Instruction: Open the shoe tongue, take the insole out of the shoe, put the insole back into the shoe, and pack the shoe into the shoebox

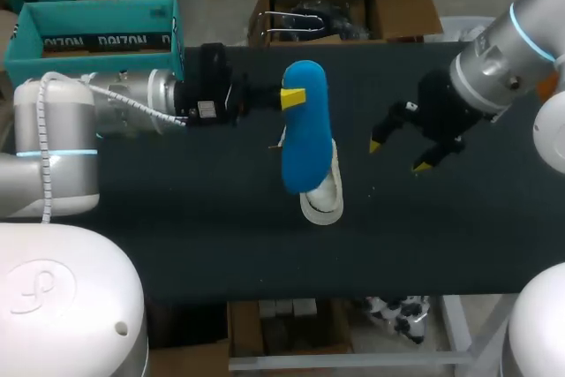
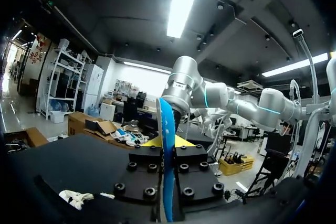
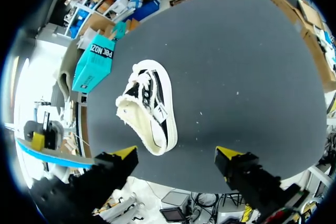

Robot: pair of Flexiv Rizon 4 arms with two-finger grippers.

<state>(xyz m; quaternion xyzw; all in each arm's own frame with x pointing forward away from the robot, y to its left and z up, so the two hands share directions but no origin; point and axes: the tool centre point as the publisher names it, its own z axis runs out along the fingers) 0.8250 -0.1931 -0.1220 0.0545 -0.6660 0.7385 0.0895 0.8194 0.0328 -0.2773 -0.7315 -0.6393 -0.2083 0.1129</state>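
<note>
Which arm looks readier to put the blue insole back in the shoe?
Left. The left gripper is shut on the blue foam insole near the white canvas shoe; the right gripper hangs open and empty.

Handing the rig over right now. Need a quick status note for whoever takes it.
Left gripper: shut on the blue insole, held up off the table near the shoe.
Right gripper: open, empty, hovering to the shoe's right.
Shoe lies mid-table; shoebox is at the far left corner.
Done: insole out.
Left: insole back in, shoe into shoebox.
</note>
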